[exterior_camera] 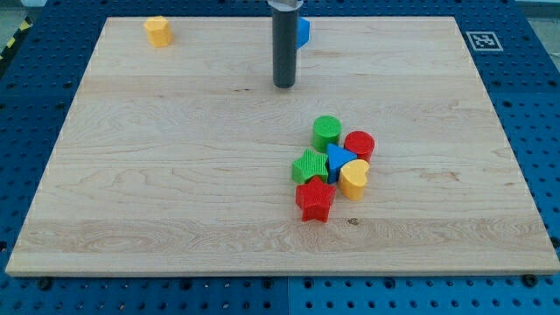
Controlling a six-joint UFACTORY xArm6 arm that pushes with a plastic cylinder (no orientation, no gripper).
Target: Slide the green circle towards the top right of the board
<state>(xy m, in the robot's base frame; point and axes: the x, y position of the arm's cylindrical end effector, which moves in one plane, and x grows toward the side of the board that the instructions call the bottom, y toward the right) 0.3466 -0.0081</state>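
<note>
Green circle (326,132) sits mid-desk in the cluster, unmoved; my tip (284,85) above and a little left of it, apart. No jaws here.

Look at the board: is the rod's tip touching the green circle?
No: my tip stands apart from the green circle, toward the view's top and left.

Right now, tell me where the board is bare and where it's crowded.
Bare: the view's left and bottom, below the yellow block, and the right strip past the red circle. My tip stands in open wood above the green circle. Crowded: the cluster with the green block, blue triangle, yellow heart and red star.
</note>
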